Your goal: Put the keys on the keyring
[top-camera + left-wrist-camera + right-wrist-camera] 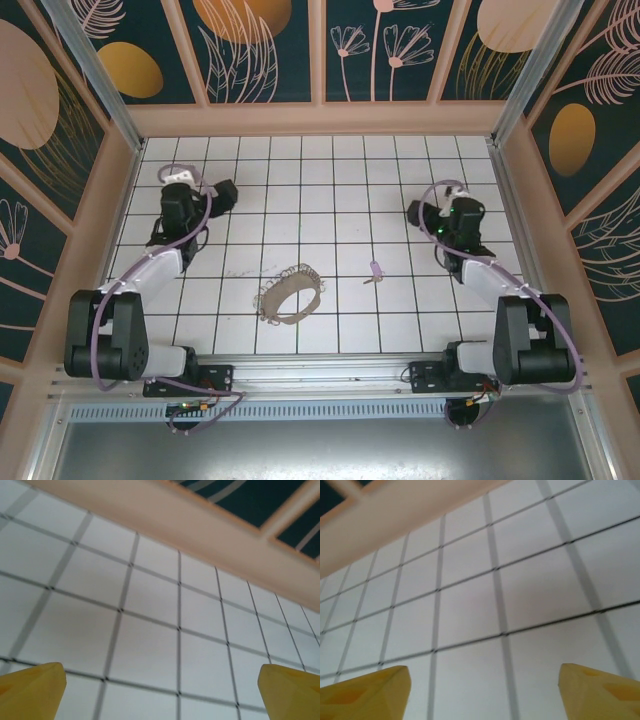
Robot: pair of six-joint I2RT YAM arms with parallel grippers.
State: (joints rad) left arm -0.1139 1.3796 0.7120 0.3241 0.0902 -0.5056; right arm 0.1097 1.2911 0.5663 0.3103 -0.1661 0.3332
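Observation:
The keyring (291, 294), a thin grey-brown loop with small metallic teeth along its far edge, lies flat on the tiled floor near the front centre. A tiny pale lilac key (375, 270) rests about one tile to its right, apart from it. My left gripper (222, 193) hovers far back on the left, well away from both. Its yellow fingertips (32, 690) stand wide apart over bare tiles, open and holding nothing. My right gripper (417, 212) sits back on the right, a couple of tiles behind the key. Its yellow fingertips (365, 692) are also spread, open and holding nothing.
White tiled floor (320, 190) with dark grid lines is ringed by a low peach-coloured wall (320, 118) and patterned panels. Both arm bases (190, 372) are bolted at the near edge. That wall (210, 535) runs close ahead of the left gripper.

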